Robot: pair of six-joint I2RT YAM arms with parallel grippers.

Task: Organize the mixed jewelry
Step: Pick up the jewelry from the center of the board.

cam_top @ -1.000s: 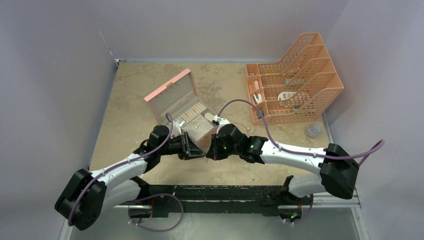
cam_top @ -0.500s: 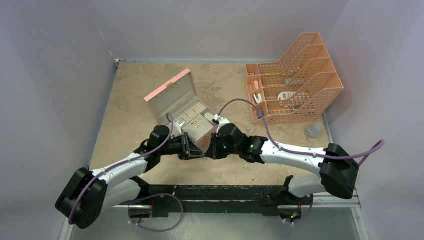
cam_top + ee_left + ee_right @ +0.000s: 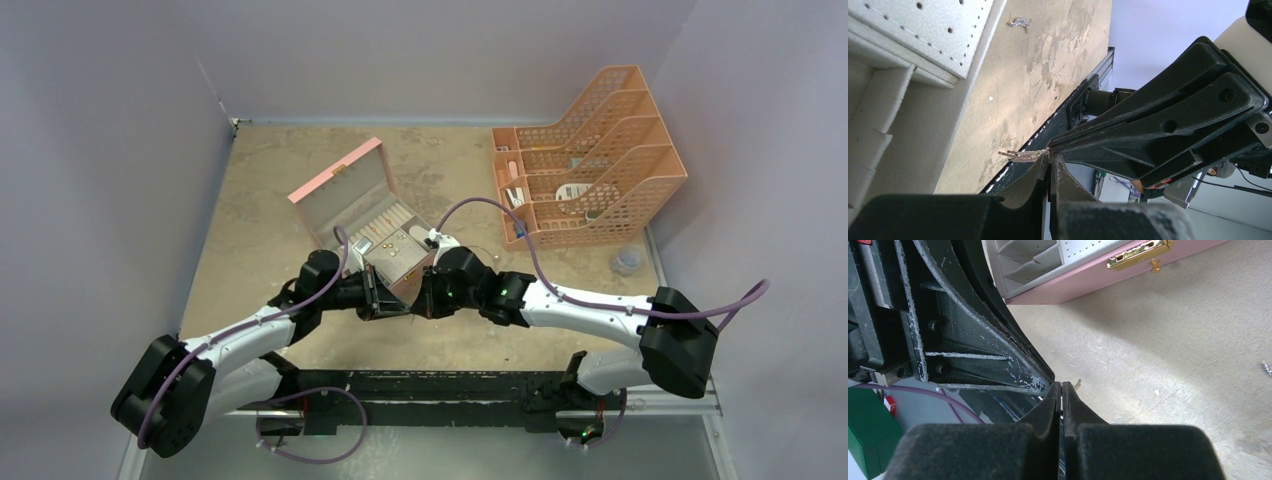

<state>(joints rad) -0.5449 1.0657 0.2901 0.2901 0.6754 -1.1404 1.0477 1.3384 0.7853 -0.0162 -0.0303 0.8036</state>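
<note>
My left gripper [image 3: 404, 308] and right gripper [image 3: 419, 304] meet tip to tip just in front of the open pink box [image 3: 345, 180]. Both are shut. In the left wrist view a short silvery chain-like piece [image 3: 1020, 155] sticks out sideways in the air, one end pinched where my left gripper [image 3: 1049, 157] and the right gripper's tip meet. Only a tiny bit of it [image 3: 1078, 385] shows beside my right gripper [image 3: 1061, 386]. Another silvery piece [image 3: 1020, 22] lies on the table near the box. Small gold rings [image 3: 396, 250] sit in the box's grey lining.
An orange mesh file rack [image 3: 590, 165] holding stationery stands at the back right, with a small clear container [image 3: 625, 262] on the table in front of it. The black mounting rail [image 3: 440, 385] runs along the near edge. Walls close in on three sides.
My left gripper's jaws have closed at the right gripper's tip. Neither arm has shifted noticeably.
</note>
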